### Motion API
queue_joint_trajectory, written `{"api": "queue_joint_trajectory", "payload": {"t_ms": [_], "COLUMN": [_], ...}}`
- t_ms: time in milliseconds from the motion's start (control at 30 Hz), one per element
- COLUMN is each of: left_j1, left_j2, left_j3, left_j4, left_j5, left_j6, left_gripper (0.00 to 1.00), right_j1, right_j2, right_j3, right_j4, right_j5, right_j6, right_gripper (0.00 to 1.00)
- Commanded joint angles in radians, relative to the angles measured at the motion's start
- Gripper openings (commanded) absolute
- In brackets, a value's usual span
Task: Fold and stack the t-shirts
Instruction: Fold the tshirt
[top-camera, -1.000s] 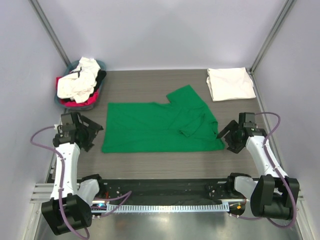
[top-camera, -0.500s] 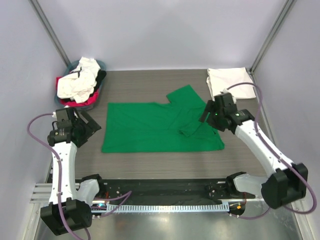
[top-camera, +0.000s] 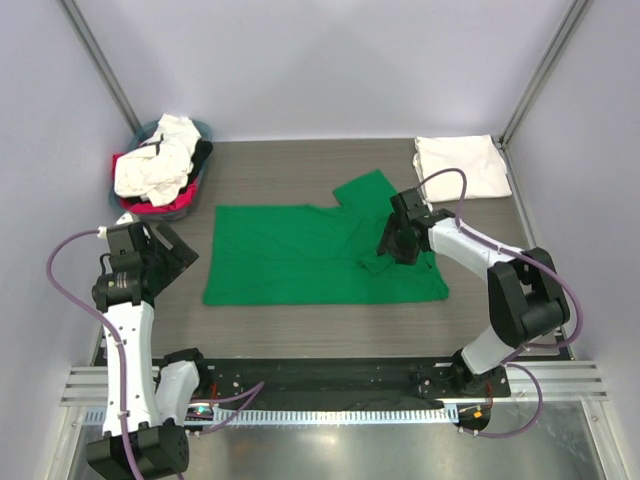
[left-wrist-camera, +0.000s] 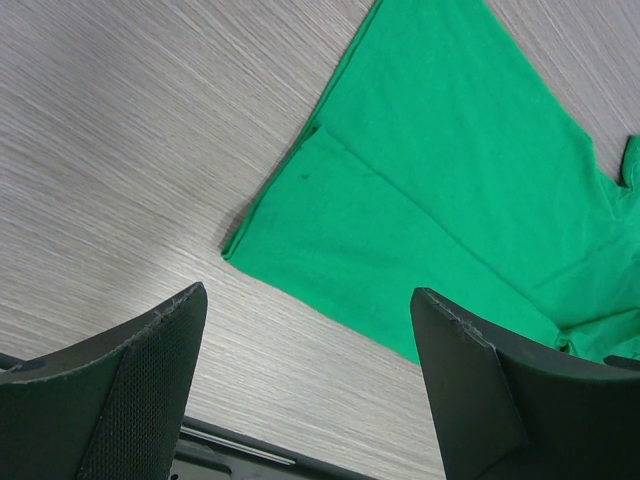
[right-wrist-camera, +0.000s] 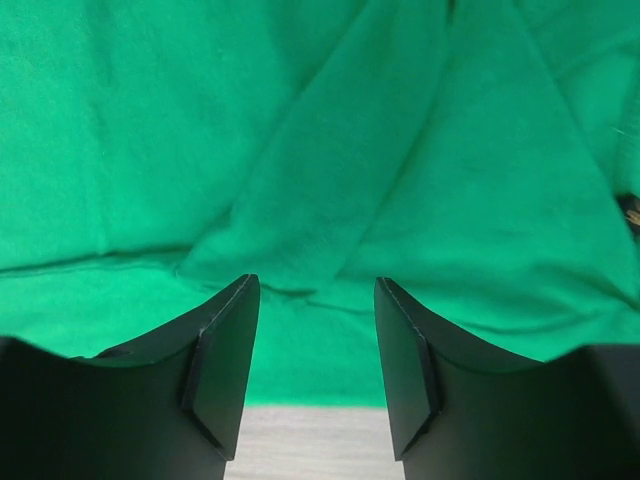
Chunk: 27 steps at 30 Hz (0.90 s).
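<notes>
Basket (top-camera: 203, 129) holds white, pink-red and black shirts (top-camera: 155, 170); left pincer (left-wrist-camera: 308, 295) and right pincer (right-wrist-camera: 315, 285) gape, the right over green t-shirt (top-camera: 290, 255).

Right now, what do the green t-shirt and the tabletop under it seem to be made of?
Green t-shirt: soft knit fabric, probably cotton, with a matte finish. It lies limp, with gentle creases and a sleeve folded over, and shows no shine.
Tabletop: a grey-brown wood-grain surface, likely laminate rather than solid wood. It looks smooth, with fine straight streaks and a faint sheen in the left wrist view.
</notes>
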<state>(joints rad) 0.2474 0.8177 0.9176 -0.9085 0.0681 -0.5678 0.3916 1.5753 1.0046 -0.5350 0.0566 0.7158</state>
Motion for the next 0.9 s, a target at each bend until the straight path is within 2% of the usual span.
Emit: {"api": "queue_joint_trajectory", "payload": {"t_ms": [0, 233, 600, 633, 700, 733, 867], "left_j1": [0.006, 0.006, 0.006, 0.006, 0.004, 0.007, 0.006], "left_j2": [-0.014, -0.017, -0.022, -0.023, -0.025, -0.026, -0.025], "left_j3": [0.000, 0.000, -0.003, -0.003, -0.003, -0.003, -0.003], "left_j4": [0.022, 0.022, 0.023, 0.023, 0.023, 0.023, 0.023], "left_j5": [-0.010, -0.004, -0.002, -0.002, -0.002, -0.002, -0.001], "left_j6": [0.008, 0.009, 0.009, 0.009, 0.009, 0.009, 0.009], "left_gripper": [0.83, 0.83, 0.83, 0.83, 0.83, 0.83, 0.83], "right_j1": [0.009, 0.009, 0.013, 0.016, 0.021, 0.023, 0.029], "right_j2": [0.021, 0.101, 0.120, 0.127, 0.138, 0.144, 0.137], "right_j3": [0.005, 0.000, -0.009, -0.012, -0.015, -0.015, -0.006], "right_j4": [0.099, 0.133, 0.164, 0.167, 0.179, 0.182, 0.181], "right_j5": [0.000, 0.003, -0.001, -0.001, -0.001, -0.001, 0.003], "right_j6": [0.022, 0.025, 0.036, 0.037, 0.042, 0.040, 0.048], "right_gripper": [0.55, 0.52, 0.50, 0.42, 0.33, 0.24, 0.12]}}
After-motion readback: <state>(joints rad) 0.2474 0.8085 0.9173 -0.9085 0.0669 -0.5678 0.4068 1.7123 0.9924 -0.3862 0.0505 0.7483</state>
